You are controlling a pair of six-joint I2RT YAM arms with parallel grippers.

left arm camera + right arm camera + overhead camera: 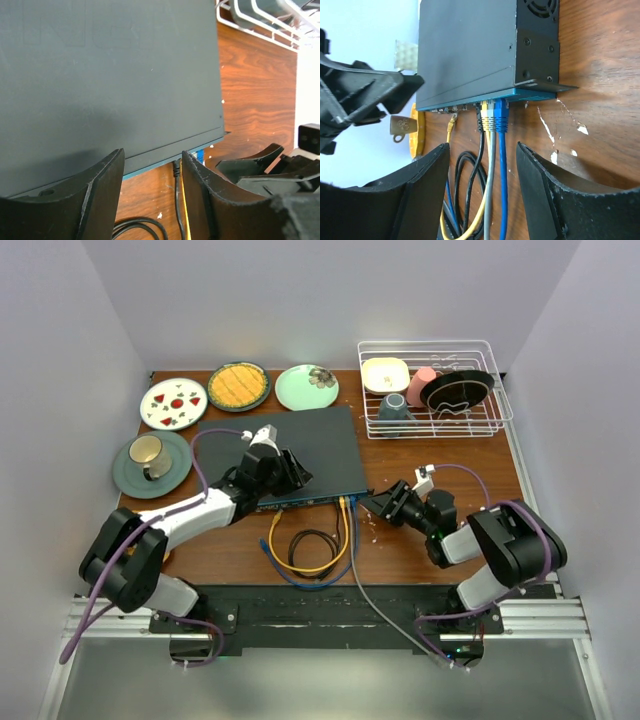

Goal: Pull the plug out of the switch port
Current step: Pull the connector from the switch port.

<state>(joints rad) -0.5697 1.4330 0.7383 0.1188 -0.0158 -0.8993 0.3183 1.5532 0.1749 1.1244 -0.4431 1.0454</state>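
The switch (290, 443) is a flat dark-grey box with a blue front edge, lying mid-table. Black, yellow, grey and blue plugs sit side by side in its front right sockets (492, 114); the blue plug (501, 114) is outermost. A loose yellow plug (451, 121) lies on the table just clear of the front edge. My right gripper (482, 155) is open, with the plugged cables running between its fingers, a short way from the plugs; it also shows in the top view (377, 502). My left gripper (288, 477) is open and empty over the switch's front edge (150, 167).
Coiled black, yellow and blue cables (310, 550) lie in front of the switch. Three plates (238, 386) stand behind it, a cup on a saucer (150, 458) to its left, and a wire dish rack (432, 390) at the back right.
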